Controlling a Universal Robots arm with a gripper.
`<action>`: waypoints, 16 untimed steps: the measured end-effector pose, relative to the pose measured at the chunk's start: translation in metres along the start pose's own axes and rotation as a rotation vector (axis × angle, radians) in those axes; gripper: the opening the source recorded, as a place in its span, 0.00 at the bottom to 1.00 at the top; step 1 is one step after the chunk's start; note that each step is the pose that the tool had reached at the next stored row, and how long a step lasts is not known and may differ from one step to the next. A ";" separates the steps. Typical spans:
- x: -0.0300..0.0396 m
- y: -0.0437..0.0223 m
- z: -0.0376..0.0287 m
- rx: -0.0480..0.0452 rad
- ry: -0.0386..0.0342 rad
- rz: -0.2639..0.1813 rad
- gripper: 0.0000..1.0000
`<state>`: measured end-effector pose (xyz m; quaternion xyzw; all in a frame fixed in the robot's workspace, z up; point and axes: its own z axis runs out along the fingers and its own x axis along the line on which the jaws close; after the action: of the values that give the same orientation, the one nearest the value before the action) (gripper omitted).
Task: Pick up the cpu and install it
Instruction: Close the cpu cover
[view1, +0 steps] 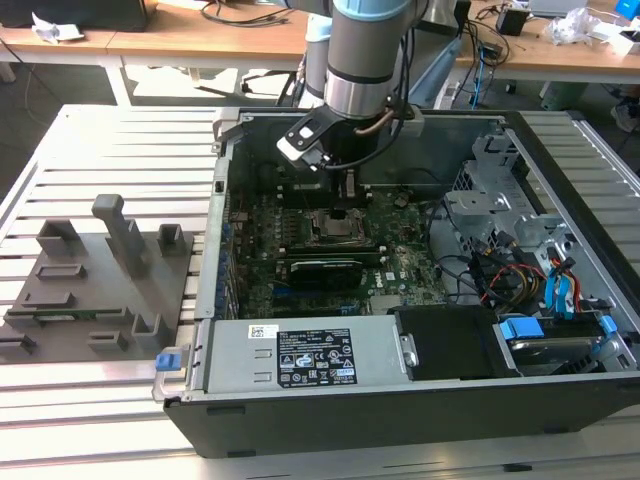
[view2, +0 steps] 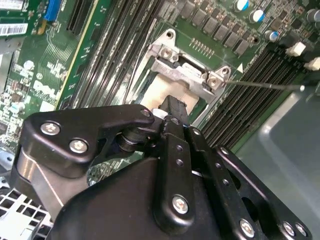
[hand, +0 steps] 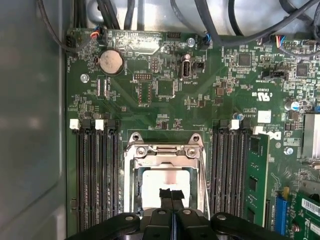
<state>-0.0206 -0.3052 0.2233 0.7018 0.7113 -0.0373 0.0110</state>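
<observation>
Hand (hand: 171, 193), fingers pressed together, sits over the cpu (hand: 152, 184) lying in its socket (hand: 165, 150).

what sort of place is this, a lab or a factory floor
Likely a robotics lab or workshop: an open computer case on a slotted metal table, a grey fixture tray beside it, and cluttered wooden desks behind.

In the first wrist view the claw (hand: 171, 194) covers the near edge of the cpu (hand: 160, 177), so I cannot tell if they touch. In the second wrist view its black body hides only the near part of the cpu. In the exterior view the arm (view1: 365, 50) is cut off by the top edge.
</observation>
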 end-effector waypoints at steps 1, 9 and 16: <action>0.0001 -0.0014 0.0010 0.0000 0.0000 0.000 0.11; 0.0011 -0.0168 0.0130 0.0000 0.0000 0.000 0.11; 0.0015 -0.0189 0.0186 0.0000 0.0000 0.000 0.11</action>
<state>-0.0401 -0.3052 0.2054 0.7018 0.7113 -0.0372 0.0110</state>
